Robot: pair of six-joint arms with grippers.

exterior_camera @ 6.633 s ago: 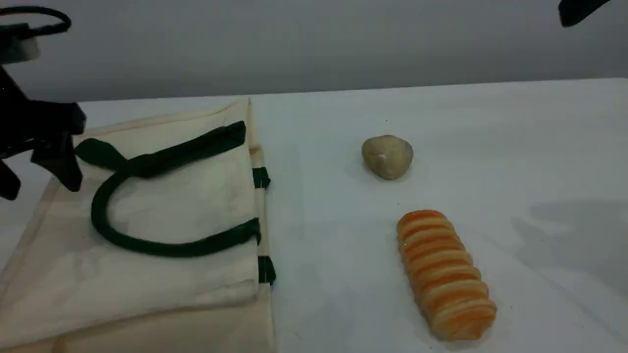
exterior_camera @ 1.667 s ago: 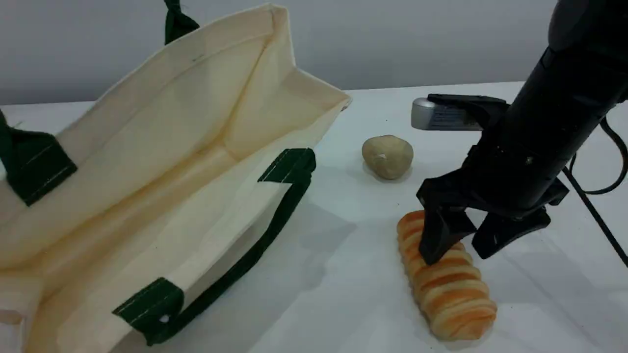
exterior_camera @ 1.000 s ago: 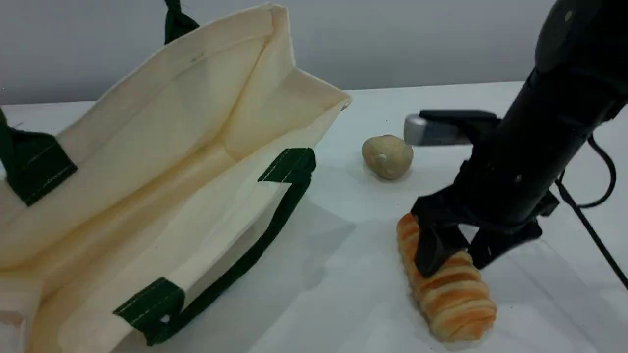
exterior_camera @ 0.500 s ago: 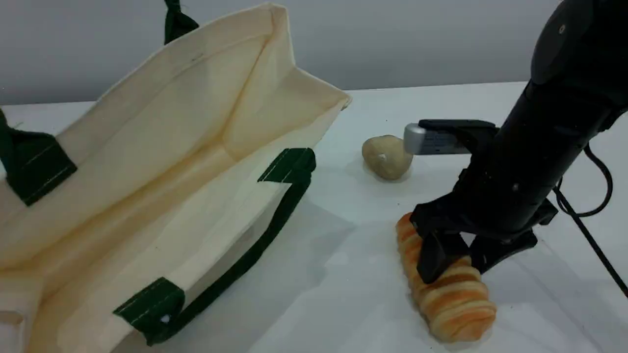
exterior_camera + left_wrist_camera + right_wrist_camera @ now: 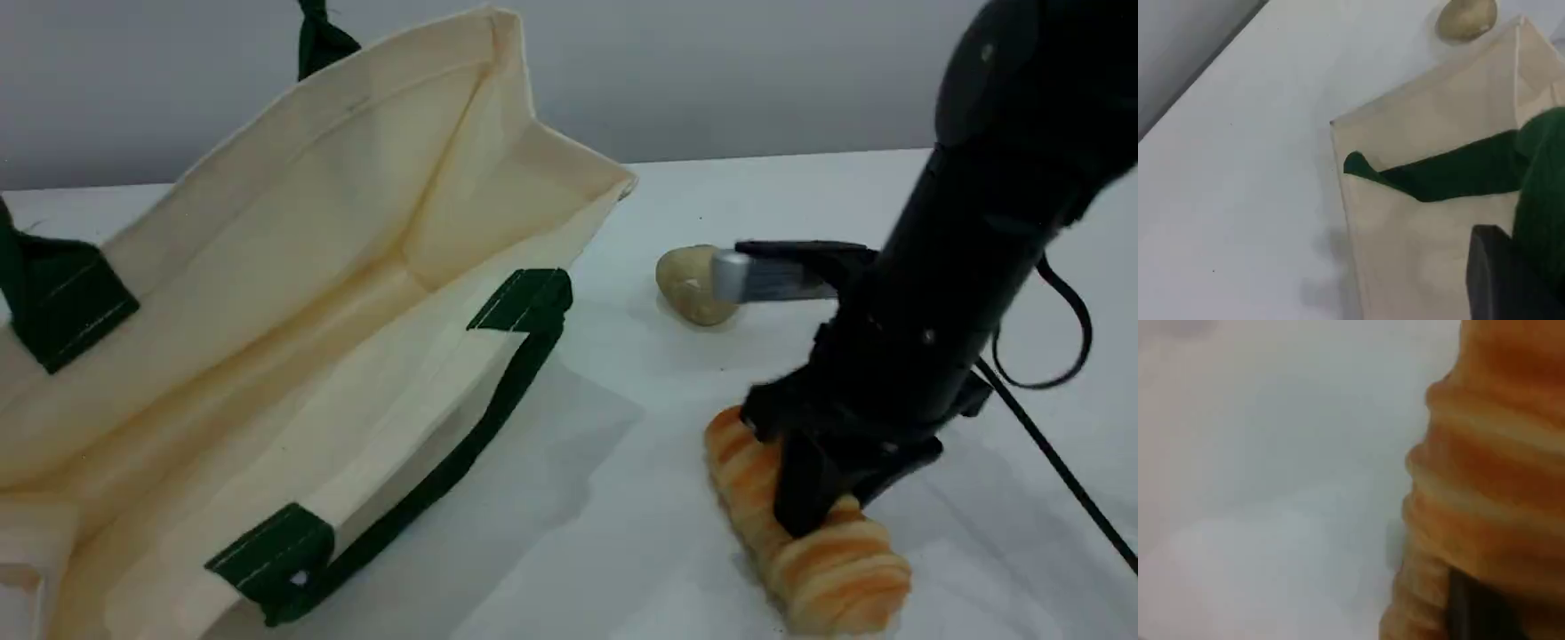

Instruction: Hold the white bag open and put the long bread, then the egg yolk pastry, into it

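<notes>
Right gripper (image 5: 822, 498) down on the table (image 5: 622, 498), jaws clamped across the middle of the long bread (image 5: 805, 524), which lies at front right. Egg yolk pastry (image 5: 689, 283) sits just behind, partly hidden by the arm's grey camera block (image 5: 756, 274). Nothing lies on the table between the bread and the white bag (image 5: 293, 293), well to the left with its mouth gaping. Left gripper (image 5: 1498, 277) closed on the bag's green handle (image 5: 1458, 175), holding that side up.
</notes>
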